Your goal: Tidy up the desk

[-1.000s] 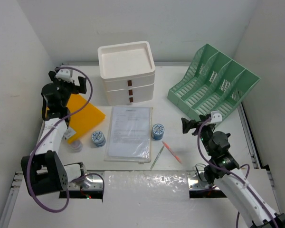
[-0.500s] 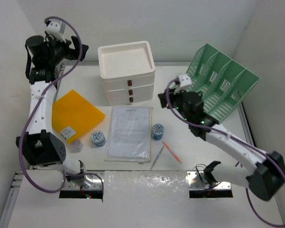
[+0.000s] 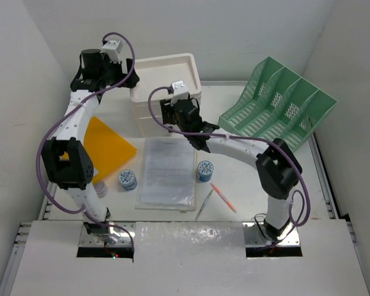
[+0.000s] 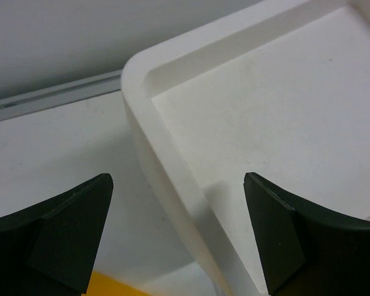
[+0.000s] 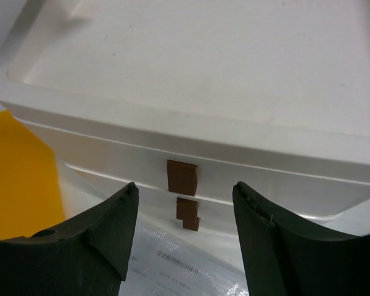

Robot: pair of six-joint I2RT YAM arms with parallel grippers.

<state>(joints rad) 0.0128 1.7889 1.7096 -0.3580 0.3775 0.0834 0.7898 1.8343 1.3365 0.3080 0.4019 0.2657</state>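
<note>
Although the white tabletop [image 3: 246,185] fills the scene under both arms, little of the tidying looks done: nearly everything lies loose in its middle and left part. Spread there are one orange folder [image 3: 108,148], one sleeved sheet [image 3: 168,169], two tape rolls [image 3: 127,179] flanking that sheet, two pens [image 3: 222,197] near its right corner, and one small clear round piece [image 3: 98,188] whose kind cannot be told. At the back stand one white drawer box [image 3: 166,77] with three drawers, all shut, and one green file rack [image 3: 277,105], which looks empty. The left gripper [image 4: 176,185] hangs over the box's left corner, jaws apart and empty. The right gripper [image 5: 185,191] faces the drawer handles, likewise spread and holding nothing.
</note>
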